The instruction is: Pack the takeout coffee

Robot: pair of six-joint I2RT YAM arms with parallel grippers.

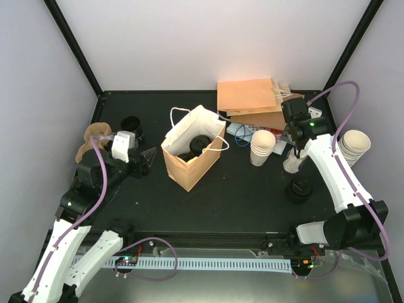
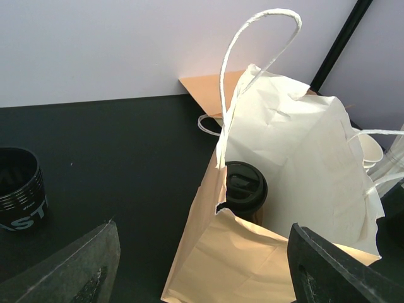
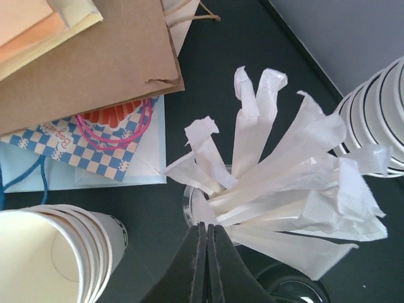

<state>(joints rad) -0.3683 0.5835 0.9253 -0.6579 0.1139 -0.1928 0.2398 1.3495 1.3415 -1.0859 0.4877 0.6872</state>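
Left wrist view: my left fingers (image 2: 341, 271) stand wide before the paper bag (image 2: 252, 252), a takeout coffee (image 2: 245, 186) upright inside. My right fingers (image 3: 199, 265), pressed together, sit at the wrapped straws (image 3: 278, 183); a stack of black lids stands on the bench (image 1: 240, 202).

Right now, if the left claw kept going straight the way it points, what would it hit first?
Most likely the near wall of the open paper bag, which stands right ahead of the left gripper; depth is unclear.

Counted on the worktop (image 1: 240, 202): one open paper bag (image 1: 192, 165), two stacks of white cups (image 1: 262, 148), one jar of wrapped straws (image 3: 278, 183), at least two lidded coffee cups (image 1: 299, 189).
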